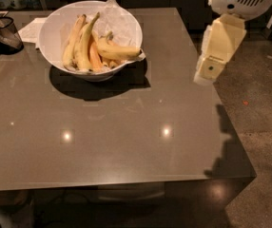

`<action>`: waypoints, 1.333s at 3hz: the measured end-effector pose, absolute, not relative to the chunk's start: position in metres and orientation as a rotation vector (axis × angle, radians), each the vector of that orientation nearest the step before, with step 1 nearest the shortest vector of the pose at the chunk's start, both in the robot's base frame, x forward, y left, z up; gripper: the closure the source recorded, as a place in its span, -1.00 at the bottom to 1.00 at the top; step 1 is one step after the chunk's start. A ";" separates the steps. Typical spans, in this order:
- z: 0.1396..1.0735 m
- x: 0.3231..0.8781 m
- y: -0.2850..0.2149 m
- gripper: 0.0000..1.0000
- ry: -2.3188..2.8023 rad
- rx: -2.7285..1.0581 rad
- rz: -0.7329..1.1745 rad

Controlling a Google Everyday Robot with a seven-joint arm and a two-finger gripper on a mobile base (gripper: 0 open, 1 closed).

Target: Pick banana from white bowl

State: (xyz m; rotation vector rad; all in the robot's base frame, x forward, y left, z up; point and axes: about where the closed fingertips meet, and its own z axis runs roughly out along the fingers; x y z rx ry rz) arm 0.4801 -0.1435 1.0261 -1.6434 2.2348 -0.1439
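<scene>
The white bowl (53, 31) stands at the back left of the grey table (126, 141), lined with crinkled white paper. The banana (120, 52), short, plump and curved, lies across the bowl's right side with its tip on the rim. Longer pale bananas (81, 42) and an orange-tinted one (94, 56) lie beside it. My gripper (208, 70) hangs on the cream arm over the table's right edge, well to the right of the bowl and holding nothing.
A dark mesh container (3, 32) and a white napkin (31, 30) sit at the far left behind the bowl. The table's right edge drops to a speckled floor (264, 127). The arm's shadow falls on the table's right front corner.
</scene>
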 end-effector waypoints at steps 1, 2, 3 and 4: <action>1.041 0.516 -0.091 -1.00 2.228 -1.567 -0.059; 1.044 0.519 -0.087 -1.00 2.205 -1.565 -0.069; 1.044 0.519 -0.087 -1.00 2.204 -1.565 -0.069; 1.033 0.544 -0.070 -1.00 2.265 -1.528 -0.004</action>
